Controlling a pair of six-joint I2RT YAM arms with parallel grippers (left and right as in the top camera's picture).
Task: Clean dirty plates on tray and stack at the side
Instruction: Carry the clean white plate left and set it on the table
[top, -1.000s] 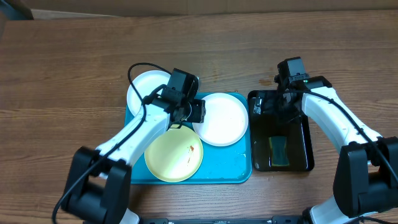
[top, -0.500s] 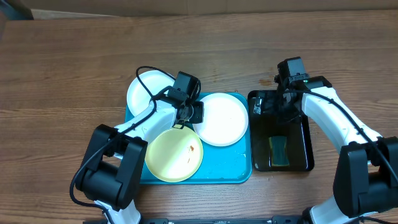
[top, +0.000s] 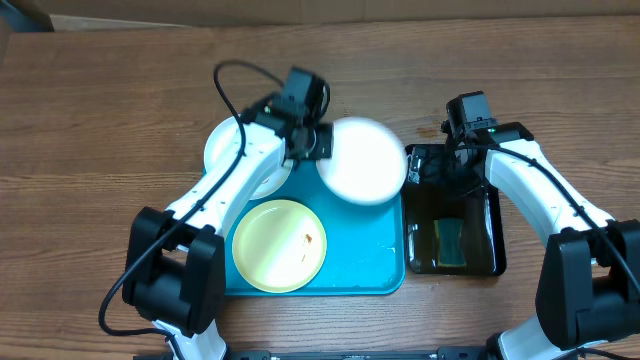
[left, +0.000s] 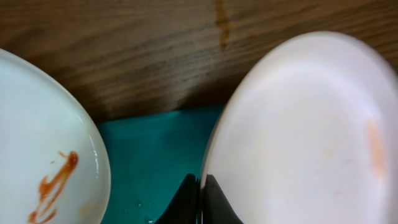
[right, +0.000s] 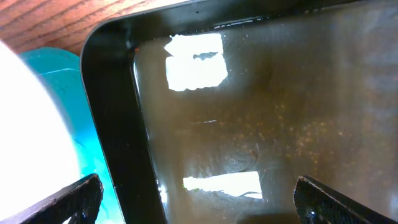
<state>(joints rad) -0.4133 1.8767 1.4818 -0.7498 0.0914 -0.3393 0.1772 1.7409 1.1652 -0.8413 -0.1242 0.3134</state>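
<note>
So the left gripper (left: 200, 186) is clamped on the left rim of one round white plate (top: 365, 162), just a thin edge pinch, and the plate is up off the big turquoise plastic tray (top: 365, 260). It hangs over the tray's far right corner, with its edge poking over the narrow black rectangular tray (top: 490, 230) that has liquid in it.

If the plan is to wash it over there, I'd say go slow. A pinch that small gives the plate lots of leverage to swing or slip, so keep it level and don't jerk sideways. I'd also carry it high enough to clear the black rim. There's a faint orange smear on the plate's far side, so that's the bit that needs scrubbing.

The right gripper (right: 199, 208) hovers over the black tray with its fingers spread wide, holding nothing. The yellow-green sponge (top: 449, 240) lies in the near end of that tray, untouched.

Compared with half a second ago, that plate was lying flat on the turquoise tray and now it's lifted and shifted away and to the right. The pale yellow plate (top: 278, 245) and the other white plate with the reddish smear (top: 225, 150) haven't budged, and neither has the right arm.
</note>
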